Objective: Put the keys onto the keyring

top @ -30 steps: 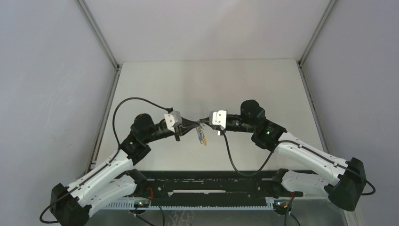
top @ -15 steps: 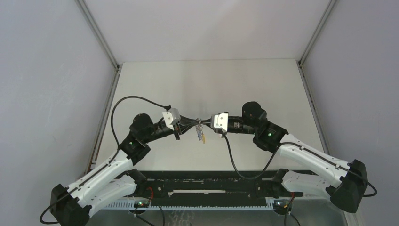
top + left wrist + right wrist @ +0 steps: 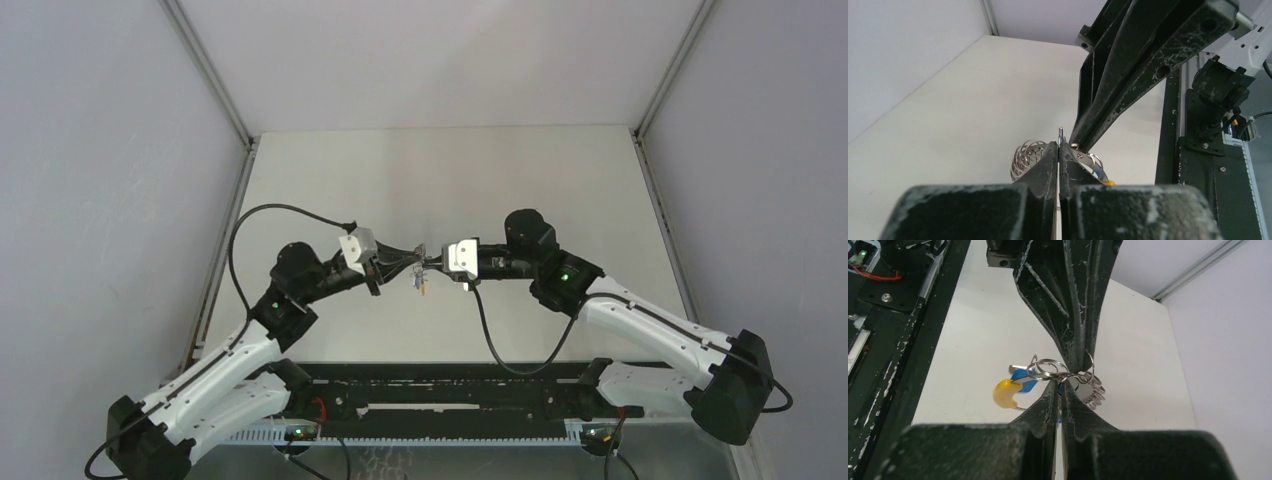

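My two grippers meet tip to tip above the middle of the table. The left gripper [image 3: 414, 262] [image 3: 1059, 145] is shut on the keyring [image 3: 1024, 155], whose silvery coils bulge out on both sides of its tips. The right gripper [image 3: 433, 264] [image 3: 1066, 386] is shut too, with the blue of a key showing in the slit between its fingers. Beside its tips, the keyring [image 3: 1048, 365] crosses with its yellow curved section [image 3: 1004, 393], and another blue key [image 3: 1024, 379] hangs on the ring. The bundle [image 3: 424, 284] dangles just below the tips.
The white table [image 3: 450, 170] is walled by grey panels, with metal posts at the back corners. A black rail [image 3: 450, 395] with the arm bases runs along the near edge. The right arm's cable [image 3: 487, 330] loops low over the table.
The left gripper has risen slightly and the right one has sunk slightly, still pressed tip to tip. The dangling bundle has drawn up closer under the tips. Both stay shut.
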